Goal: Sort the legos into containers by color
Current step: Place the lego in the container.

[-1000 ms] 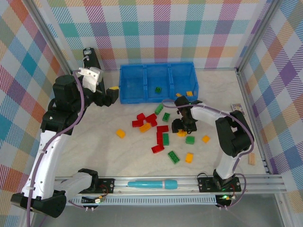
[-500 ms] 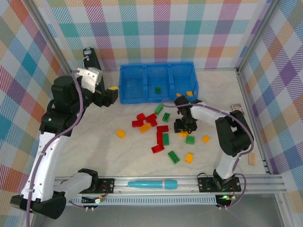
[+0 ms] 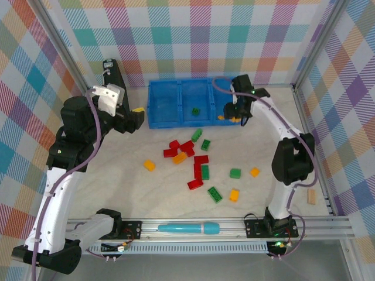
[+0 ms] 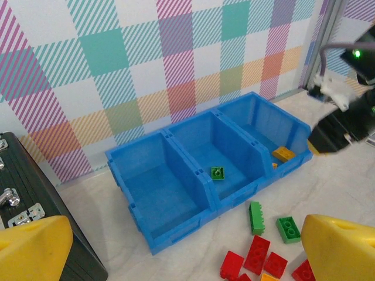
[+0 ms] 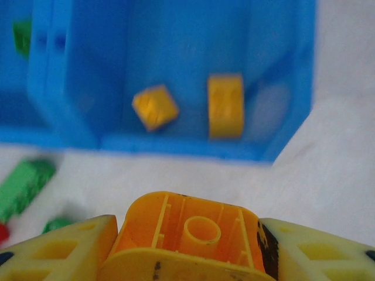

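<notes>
Now the right hand [image 3: 236, 114] hovers over the right-end compartment of the blue tray [image 3: 176, 83] at the bench's far edge. Its fingers are closed partway on an orange brick [image 5: 190, 228], with two yellow-orange pieces [image 5: 225, 105] lying in that compartment below and one green brick [image 3: 195, 110] in the middle one. The left hand [image 3: 136, 117] hangs spread wide and holds nothing, just beside the tray's left end toward the far left corner, while the other legos [image 3: 201, 159], red, green and orange, lie scattered across the middle of the bench [image 3: 117, 187].
</notes>
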`<state>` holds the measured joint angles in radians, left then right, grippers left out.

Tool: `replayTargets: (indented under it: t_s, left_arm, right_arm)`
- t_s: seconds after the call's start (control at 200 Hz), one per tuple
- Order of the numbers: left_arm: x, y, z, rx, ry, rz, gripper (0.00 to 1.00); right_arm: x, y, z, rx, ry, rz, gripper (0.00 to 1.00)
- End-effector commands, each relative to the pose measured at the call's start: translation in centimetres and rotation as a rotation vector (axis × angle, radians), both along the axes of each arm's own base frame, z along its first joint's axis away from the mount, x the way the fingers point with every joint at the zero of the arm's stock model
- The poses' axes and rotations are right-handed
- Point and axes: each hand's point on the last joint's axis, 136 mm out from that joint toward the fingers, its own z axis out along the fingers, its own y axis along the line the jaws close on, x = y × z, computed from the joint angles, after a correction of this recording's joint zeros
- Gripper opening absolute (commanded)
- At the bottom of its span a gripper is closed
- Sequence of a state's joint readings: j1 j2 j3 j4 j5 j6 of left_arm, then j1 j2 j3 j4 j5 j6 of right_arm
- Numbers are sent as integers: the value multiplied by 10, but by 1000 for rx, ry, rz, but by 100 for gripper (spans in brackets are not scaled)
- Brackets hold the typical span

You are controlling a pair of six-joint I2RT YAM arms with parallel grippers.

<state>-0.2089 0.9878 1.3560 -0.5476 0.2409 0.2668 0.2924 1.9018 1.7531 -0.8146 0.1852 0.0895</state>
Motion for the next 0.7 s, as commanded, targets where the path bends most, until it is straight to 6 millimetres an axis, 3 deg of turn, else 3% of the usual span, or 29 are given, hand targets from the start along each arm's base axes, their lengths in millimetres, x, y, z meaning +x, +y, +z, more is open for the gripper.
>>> replayTargets:
  t_s: [0.0,0.165,0.32,0.495,0.695]
  left_arm:
    - [-4,1,8,20,-34,1,100]
    - [-5,3,9,30,-40,8,100]
    - [-8,4,11,33,-52,10,100]
    - [-7,5,9,41,-51,16,100]
    - [-6,4,8,41,-48,12,100]
  right_arm:
    - [38,2,-1,-31,-44,52,57]
    - [82,7,-8,-35,-78,56,58]
    - [108,9,-13,-28,-114,41,60]
    - [119,17,-27,3,-101,46,60]
    - [118,21,-53,23,-50,40,61]
